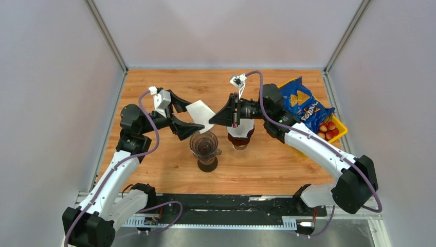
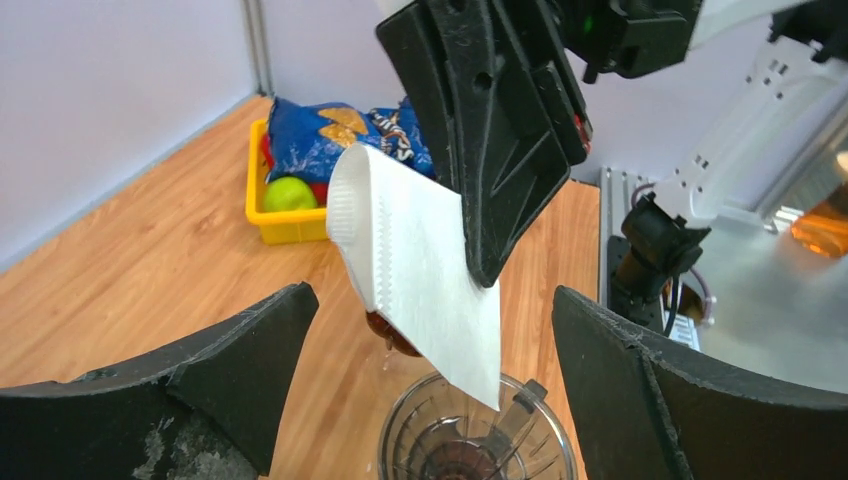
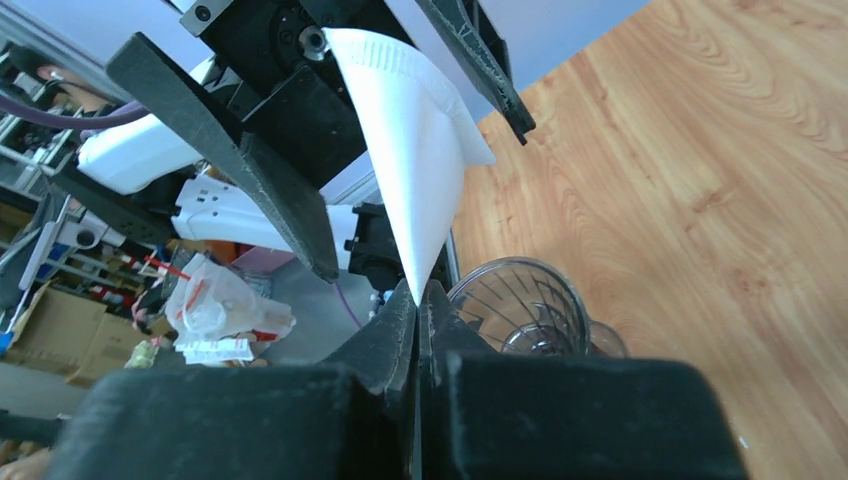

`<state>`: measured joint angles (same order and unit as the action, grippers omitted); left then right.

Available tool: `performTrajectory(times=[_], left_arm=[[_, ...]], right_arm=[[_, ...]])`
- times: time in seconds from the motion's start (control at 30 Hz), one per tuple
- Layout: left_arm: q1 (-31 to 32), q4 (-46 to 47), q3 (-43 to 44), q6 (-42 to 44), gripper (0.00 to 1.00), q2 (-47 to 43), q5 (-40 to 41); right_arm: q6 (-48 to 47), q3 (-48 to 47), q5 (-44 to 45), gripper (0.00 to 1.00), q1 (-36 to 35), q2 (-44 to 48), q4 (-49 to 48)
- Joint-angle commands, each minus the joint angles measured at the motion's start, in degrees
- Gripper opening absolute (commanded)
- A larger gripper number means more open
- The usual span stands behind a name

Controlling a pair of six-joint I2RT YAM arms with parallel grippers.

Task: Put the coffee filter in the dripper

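The table (image 1: 154,87) holds the dripper (image 1: 204,144), which stands right under the filter (image 1: 200,114). The filter hangs tilted, with its point toward the right arm and its wide end away. The right end effector (image 1: 212,122) is clenched on that point. The left end effector (image 1: 195,117) is spread wide around the filter and seems not to touch it.

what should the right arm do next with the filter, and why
Probably hold the filter up between the left jaws so that they can close on it: the right jaws are shut on one corner, the left jaws stand open and off it, and its lower corner seems to hang over the dripper's open mouth.
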<state>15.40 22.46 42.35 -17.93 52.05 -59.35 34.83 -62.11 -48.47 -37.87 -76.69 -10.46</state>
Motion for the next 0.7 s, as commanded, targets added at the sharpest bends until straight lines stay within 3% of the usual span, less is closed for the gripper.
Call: performTrajectory(times=[0.0,0.07,0.2,0.3,0.4,0.5,0.67], left_arm=[[0.2,-3.9,0.2,-5.5,1.0,-3.0,9.4],[0.2,-4.3,0.3,-8.0,0.98,-3.5,11.4],[0.2,-7.2,3.1,-11.3,0.81,-3.7,15.5],[0.2,-7.7,5.7,-12.7,0.74,-2.7,15.1],[0.2,-7.0,7.1,-14.2,0.61,-0.9,13.0],[0.2,-6.8,7.8,-15.5,0.36,0.6,11.1],[0.2,-6.6,7.5,-16.0,0.23,0.7,9.2]], right_arm=[[-4.9,-3.7,4.7,0.02,-0.3,0.8,3.2],[-5.8,-4.2,5.7,0.02,-0.3,0.8,4.6],[-6.8,-4.8,5.8,0.03,-0.3,0.6,6.2],[-7.1,-5.0,5.6,0.03,-0.3,0.4,6.9],[-7.4,-5.2,5.7,0.03,-0.3,0.3,7.2],[-7.7,-5.3,6.8,0.04,-0.3,0.2,7.7],[-8.5,-6.1,9.6,0.06,-0.3,0.3,8.8]])
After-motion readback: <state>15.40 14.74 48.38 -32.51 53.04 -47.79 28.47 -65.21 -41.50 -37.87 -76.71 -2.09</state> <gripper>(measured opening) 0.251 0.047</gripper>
